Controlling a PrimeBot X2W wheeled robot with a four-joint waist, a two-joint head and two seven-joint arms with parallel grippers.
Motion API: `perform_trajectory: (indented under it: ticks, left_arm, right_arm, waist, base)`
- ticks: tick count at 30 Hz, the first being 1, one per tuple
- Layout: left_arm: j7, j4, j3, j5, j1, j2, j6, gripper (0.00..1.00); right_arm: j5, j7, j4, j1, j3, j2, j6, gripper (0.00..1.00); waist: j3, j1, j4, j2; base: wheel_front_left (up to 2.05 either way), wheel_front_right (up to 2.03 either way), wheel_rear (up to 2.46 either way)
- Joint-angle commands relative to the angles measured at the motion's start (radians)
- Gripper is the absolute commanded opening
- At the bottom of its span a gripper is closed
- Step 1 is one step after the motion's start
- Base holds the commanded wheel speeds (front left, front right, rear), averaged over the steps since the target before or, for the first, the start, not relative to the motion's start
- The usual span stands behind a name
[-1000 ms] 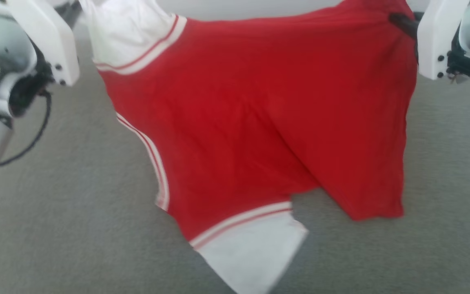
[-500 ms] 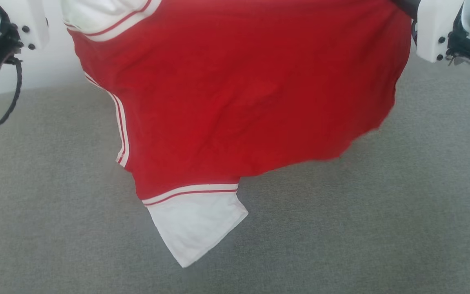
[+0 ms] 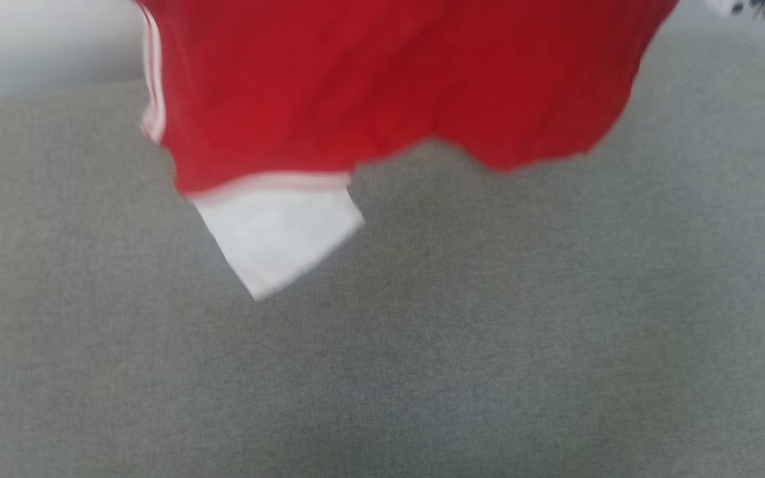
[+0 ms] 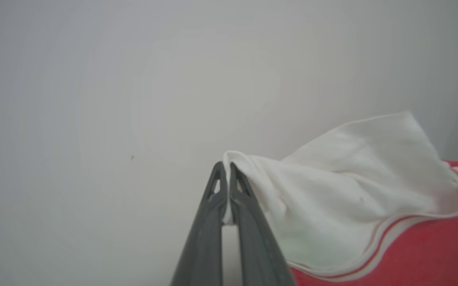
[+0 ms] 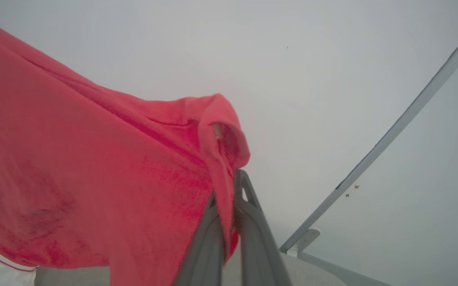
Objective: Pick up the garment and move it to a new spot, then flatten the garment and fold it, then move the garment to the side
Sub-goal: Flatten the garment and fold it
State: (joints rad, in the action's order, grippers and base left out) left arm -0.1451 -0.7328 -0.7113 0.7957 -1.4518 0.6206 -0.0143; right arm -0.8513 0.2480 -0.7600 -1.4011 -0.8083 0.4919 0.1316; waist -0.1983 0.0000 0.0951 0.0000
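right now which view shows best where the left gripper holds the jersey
The left wrist view: the left gripper, shut, pinches the edge of the jersey's white sleeve, close and sharp. The blurred head view has the jersey's hanging lower part; the right wrist view has red cloth pinched in the right gripper.

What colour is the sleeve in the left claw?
White sleeve, red-striped trim; best in left wrist view.

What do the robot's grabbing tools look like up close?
The left tool and the right tool look alike: two long, slim, dark grey fingers each, narrowing to the tips, with small triangular cut-outs near the ends.
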Motion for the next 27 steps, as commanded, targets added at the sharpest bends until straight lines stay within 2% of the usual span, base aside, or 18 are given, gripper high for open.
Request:
perform_trajectory:
  ticks: [1, 7, 9, 12, 14, 20, 23, 27]
  left_arm:
    - [0.048, -0.036, 0.01, -0.023, -0.06, -0.004, -0.009, 0.0]
    - [0.263, -0.124, 0.018, -0.108, -0.214, -0.035, -0.032, 0.0]
    - [0.343, -0.142, 0.017, -0.129, -0.258, -0.048, -0.025, 0.0]
    - [0.399, -0.159, 0.028, -0.155, -0.294, -0.07, -0.011, 0.0]
    - [0.404, -0.167, 0.029, -0.158, -0.285, -0.075, 0.003, 0.0]
    - [0.412, -0.229, 0.008, -0.144, -0.18, -0.101, 0.103, 0.0]
    - [0.38, -0.263, -0.017, -0.116, -0.111, -0.108, 0.133, 0.0]
    - [0.301, -0.255, -0.063, -0.055, -0.007, -0.114, 0.143, 0.0]
  right_arm:
    - [0.037, -0.056, -0.04, -0.046, 0.002, -0.015, -0.002, 0.0]
    - [0.192, -0.297, -0.195, -0.194, 0.032, -0.054, -0.002, 0.0]
    - [0.252, -0.379, -0.253, -0.234, 0.043, -0.072, -0.002, 0.0]
    - [0.323, -0.457, -0.332, -0.273, 0.057, -0.097, -0.002, 0.0]
    - [0.329, -0.464, -0.35, -0.268, 0.057, -0.114, -0.002, 0.0]
    - [0.312, -0.413, -0.422, -0.172, 0.021, -0.152, -0.002, 0.0]
    - [0.261, -0.356, -0.397, -0.092, -0.007, -0.155, -0.002, 0.0]
    - [0.164, -0.272, -0.313, 0.017, -0.052, -0.124, -0.002, 0.0]
  waist:
    - [-0.055, 0.0, -0.009, 0.0]
    - [-0.141, 0.0, -0.037, 0.0]
    - [-0.162, 0.0, -0.047, 0.0]
    - [-0.185, 0.0, -0.064, 0.0]
    - [-0.188, 0.0, -0.07, 0.0]
    - [-0.182, 0.0, -0.101, 0.0]
    - [-0.169, 0.0, -0.118, 0.0]
    - [-0.148, 0.0, -0.136, 0.0]
  base:
    - [0.0, 0.0, 0.0]
    - [0.0, 0.0, 0.0]
    - [0.0, 0.0, 0.0]
    - [0.0, 0.0, 0.0]
    - [0.0, 0.0, 0.0]
    - [0.0, 0.0, 0.0]
    - [0.0, 0.0, 0.0]
    - [0.0, 0.0, 0.0]
